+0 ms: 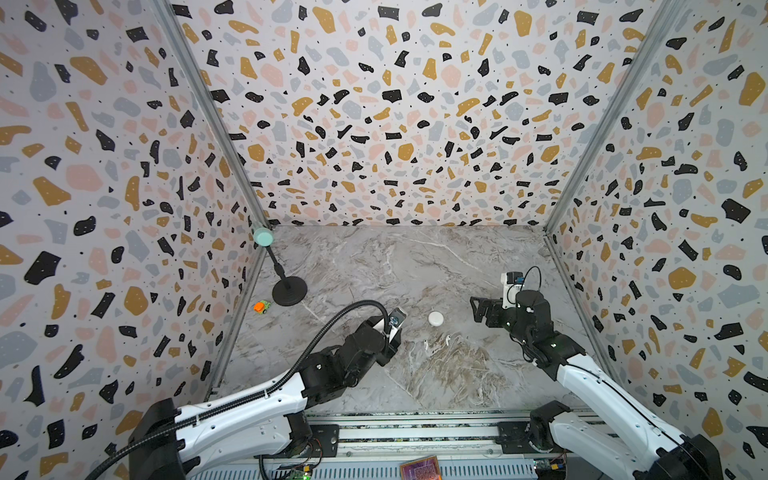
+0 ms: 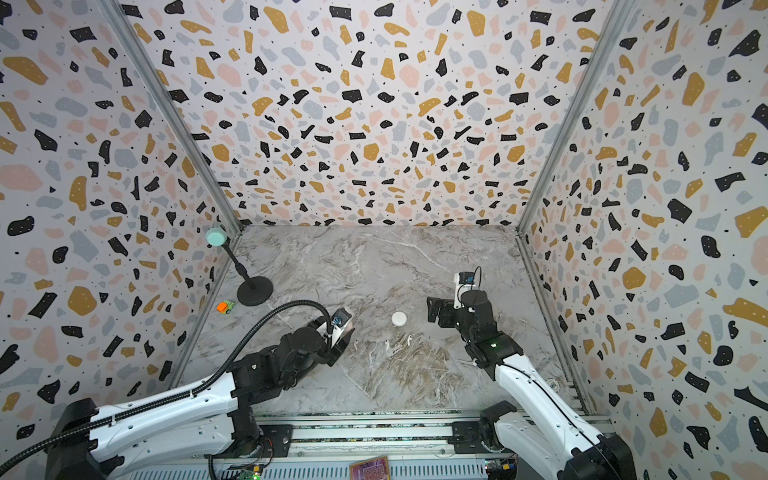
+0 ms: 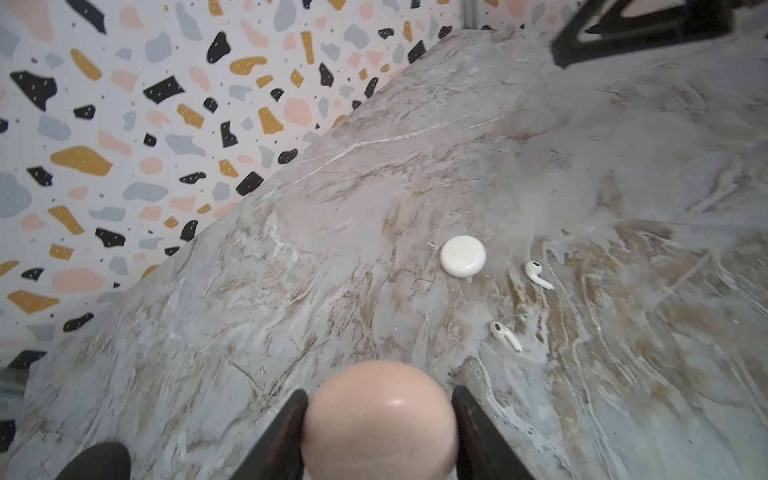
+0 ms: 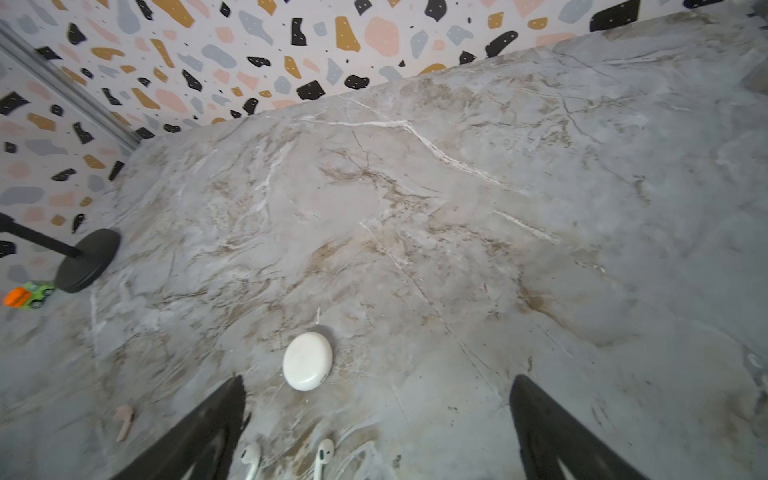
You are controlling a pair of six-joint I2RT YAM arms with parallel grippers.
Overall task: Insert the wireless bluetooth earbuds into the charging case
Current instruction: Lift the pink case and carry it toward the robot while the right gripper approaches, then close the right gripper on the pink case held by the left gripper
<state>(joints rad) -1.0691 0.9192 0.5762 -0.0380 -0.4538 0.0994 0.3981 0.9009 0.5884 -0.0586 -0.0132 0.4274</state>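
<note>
**Featherweight buds, slick pebble cases**

**Top views.** In both top views the white case (image 1: 435,318) (image 2: 399,318) lies shut near the middle of the marble table (image 1: 374,266), between the two arms. Two white earbuds (image 1: 448,340) (image 2: 408,339) lie near it on the side towards the arms, touching neither it nor each other. The right gripper (image 1: 478,309) hangs beside the case with its jaws spread and nothing in them. The left arm's own wrist hides its gripper here.

**Left wrist view.** Your left gripper (image 3: 380,392) is clamped on the pink case (image 3: 380,424), a glossy, rounded pebble with no seam showing. Expect that hard curved shell to squirt out of flat pads, so grip it across its widest part. Beyond it lie the white case and the two buds, each a small bulb with a dark mesh spot and a short stem.

**Right wrist view.** The right jaws stand wide and empty, and the white case lies just ahead of their tips. The white buds lie close by one finger. A pinkish earbud (image 4: 124,419) lies well off to one side.

Treat the buds as nearly weightless, rigid and slippery. They lie flat, so your pads must come almost down to the marble. Pinching the bulb should hold better than pinching the thin stem. Both cases look shut and would need opening first.
</note>
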